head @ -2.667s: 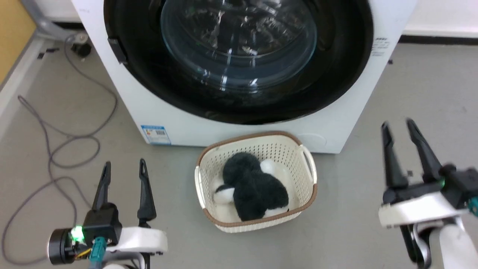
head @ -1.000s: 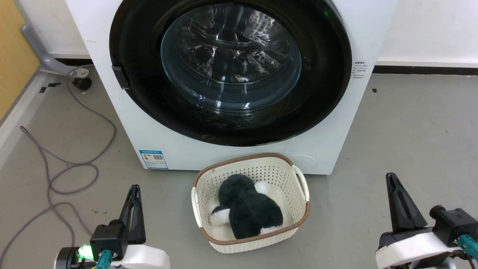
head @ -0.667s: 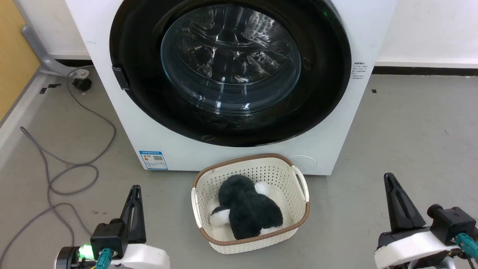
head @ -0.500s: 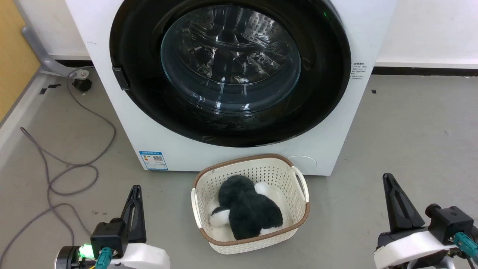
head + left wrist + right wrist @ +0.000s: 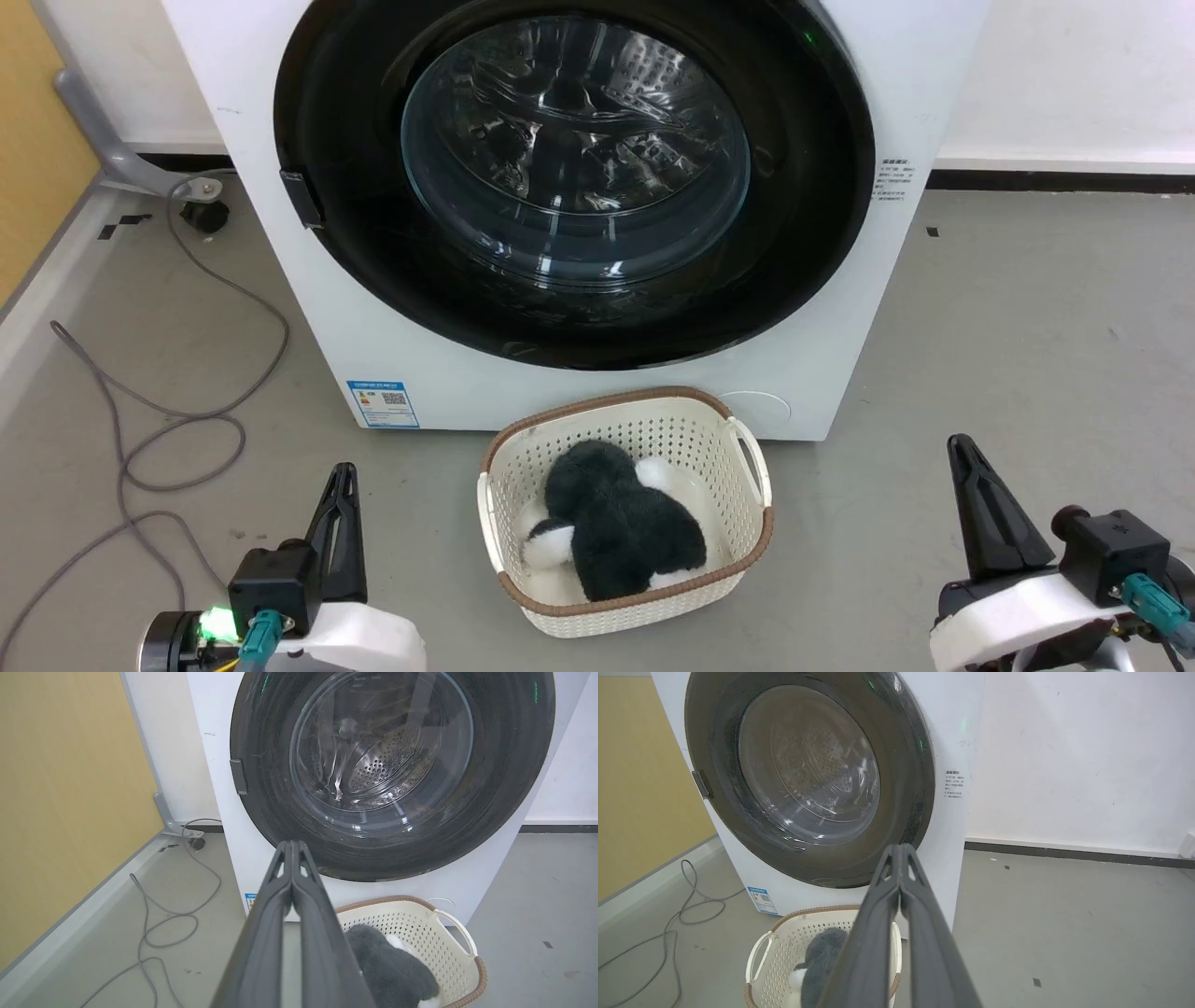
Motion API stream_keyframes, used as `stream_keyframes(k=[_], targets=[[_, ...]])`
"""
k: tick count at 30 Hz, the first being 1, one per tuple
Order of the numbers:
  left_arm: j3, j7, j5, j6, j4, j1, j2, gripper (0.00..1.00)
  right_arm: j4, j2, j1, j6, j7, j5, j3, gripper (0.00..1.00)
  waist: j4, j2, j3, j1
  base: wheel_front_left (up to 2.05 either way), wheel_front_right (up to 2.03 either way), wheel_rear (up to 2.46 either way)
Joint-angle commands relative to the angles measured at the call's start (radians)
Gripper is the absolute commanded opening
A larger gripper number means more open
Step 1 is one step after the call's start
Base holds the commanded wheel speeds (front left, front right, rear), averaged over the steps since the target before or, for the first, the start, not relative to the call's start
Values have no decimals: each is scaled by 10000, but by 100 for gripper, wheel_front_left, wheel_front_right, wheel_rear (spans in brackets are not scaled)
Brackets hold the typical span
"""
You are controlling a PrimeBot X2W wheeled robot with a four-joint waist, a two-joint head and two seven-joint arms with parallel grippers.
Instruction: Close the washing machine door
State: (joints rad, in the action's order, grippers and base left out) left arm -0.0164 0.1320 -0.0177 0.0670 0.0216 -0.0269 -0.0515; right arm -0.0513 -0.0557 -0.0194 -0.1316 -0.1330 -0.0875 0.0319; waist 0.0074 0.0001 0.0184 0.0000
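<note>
The washing machine door (image 5: 579, 149) sits flush in the washing machine (image 5: 373, 341) front (drum visible through its glass). It lies at 1 o'clock from the left pincer (image 5: 342, 474) and 11 o'clock from the right pincer (image 5: 959, 450), well apart from both. Each pincer is pressed closed and empty.

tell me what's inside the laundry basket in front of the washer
A black-and-white plush toy lies in the cream laundry basket, covering most of its bottom. Anything underneath the toy is hidden.

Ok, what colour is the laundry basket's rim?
Brown, on the cream perforated plastic basket; clearest in the head view.
</note>
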Motion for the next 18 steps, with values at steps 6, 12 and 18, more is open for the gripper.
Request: stream_keyframes(k=[6,12,18], targets=[[48,-149,87,-119,-60,123,3,0,125,30,104,5,152,147,-45,0,-7,-1,-17,0,0,0,0],[60,-272,96,-177,-76,139,4,0,165,32,114,6,276,224,-74,0,-14,-1,-35,0,0,0,0],[72,-395,106,-235,-93,154,5,0,206,35,123,6,399,300,-102,0,-21,-1,-52,0,0,0,0]])
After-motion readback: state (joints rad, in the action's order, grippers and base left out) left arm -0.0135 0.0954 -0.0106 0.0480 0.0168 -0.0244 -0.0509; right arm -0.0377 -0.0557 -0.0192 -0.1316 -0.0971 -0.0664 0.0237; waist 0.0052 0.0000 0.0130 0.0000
